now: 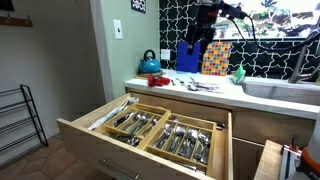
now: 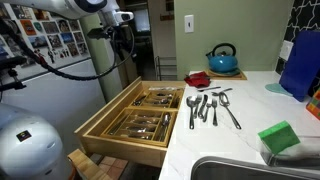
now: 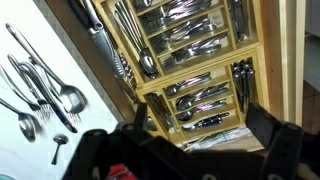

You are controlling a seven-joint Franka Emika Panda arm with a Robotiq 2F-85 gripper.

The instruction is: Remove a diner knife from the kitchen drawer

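Exterior view: wide pale-wood kitchen drawer (image 1: 110, 150) open, silver cutlery (image 1: 170, 135) in divider trays; black gripper (image 1: 197, 47) high above, well apart.
Exterior view: drawer (image 2: 125, 150) open likewise.
Wrist view: jaws spread, empty. Target dinner knife among trays, not singled out; likely light, stiff, slick. Pinch handle crosswise.

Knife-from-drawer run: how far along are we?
Done: the kitchen drawer stands open, stocked with silverware. Loose cutlery lies on the counter.
In hand: nothing. The gripper hangs open and empty above the drawer.
Left: descent, grasp and lift-out, all of it.
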